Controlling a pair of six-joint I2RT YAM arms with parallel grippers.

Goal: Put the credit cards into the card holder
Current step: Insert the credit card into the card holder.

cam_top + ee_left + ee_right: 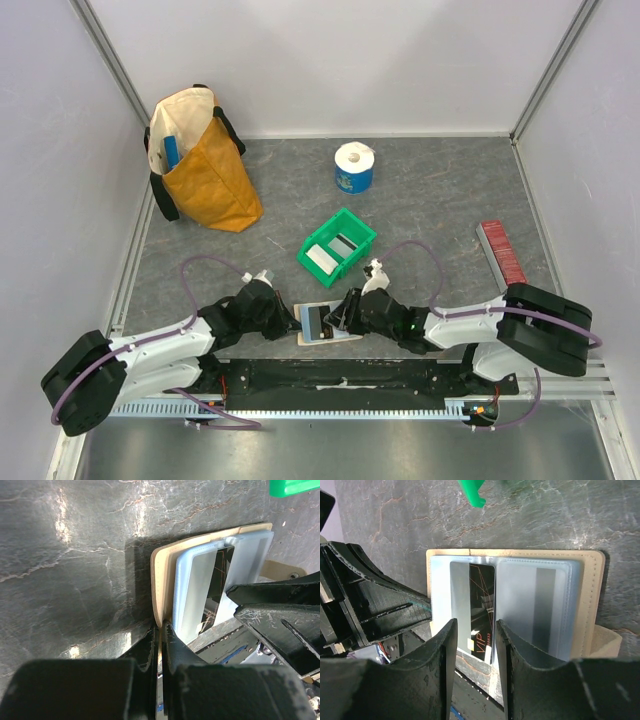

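Observation:
The tan card holder (340, 338) lies open at the table's near edge, between both grippers. My left gripper (162, 626) is shut on its tan left edge (159, 580). A dark credit card (482, 605) marked VIP sits in the left clear pocket, its right side sticking out. My right gripper (476, 625) is open just above that side, fingers apart on either side and not pinching it. The right pocket holds a pale card with a grey stripe (545, 605). More credit cards (322, 258) lie in the green bin (358, 228).
A yellow bag (205, 170) stands at the back left, and a white and blue roll (353, 167) at the back middle. A red ridged strip (503, 252) lies on the right. Walls close the table on three sides.

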